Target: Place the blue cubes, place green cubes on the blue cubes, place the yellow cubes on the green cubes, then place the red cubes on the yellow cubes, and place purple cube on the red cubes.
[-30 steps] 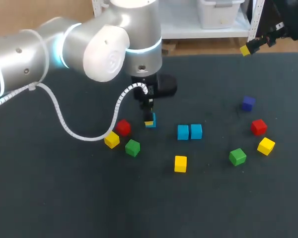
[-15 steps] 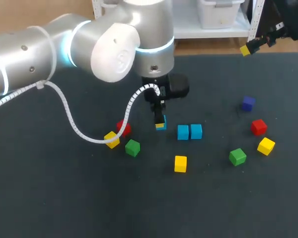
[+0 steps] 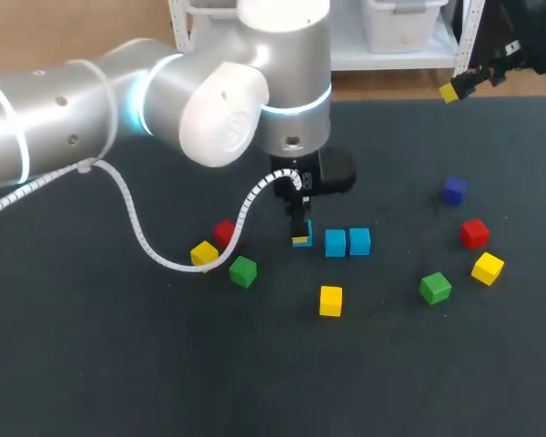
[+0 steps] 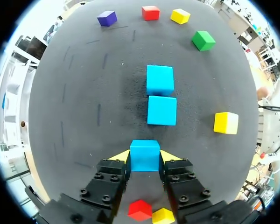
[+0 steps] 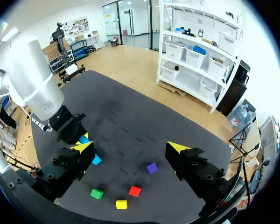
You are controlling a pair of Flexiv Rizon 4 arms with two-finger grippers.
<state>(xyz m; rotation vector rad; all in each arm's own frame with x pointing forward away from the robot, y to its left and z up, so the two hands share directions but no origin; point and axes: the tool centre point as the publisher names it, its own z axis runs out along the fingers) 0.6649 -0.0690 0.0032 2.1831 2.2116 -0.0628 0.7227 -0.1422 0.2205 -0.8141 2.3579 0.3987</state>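
Now the left claw (image 4: pixel 145 157), clamped on a blue cube (image 4: pixel 144 151), has shifted right to frame centre, just beside the blue pair (image 3: pixel 335 242); release there should complete the blue row.

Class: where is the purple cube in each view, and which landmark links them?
Head: purple cube at right, behind a red cube.
Left wrist: purple cube far ahead of the left hand, beside that red cube.
Right wrist: purple cube ahead of the right hand, beside the red cube.
Landmark: red cube.
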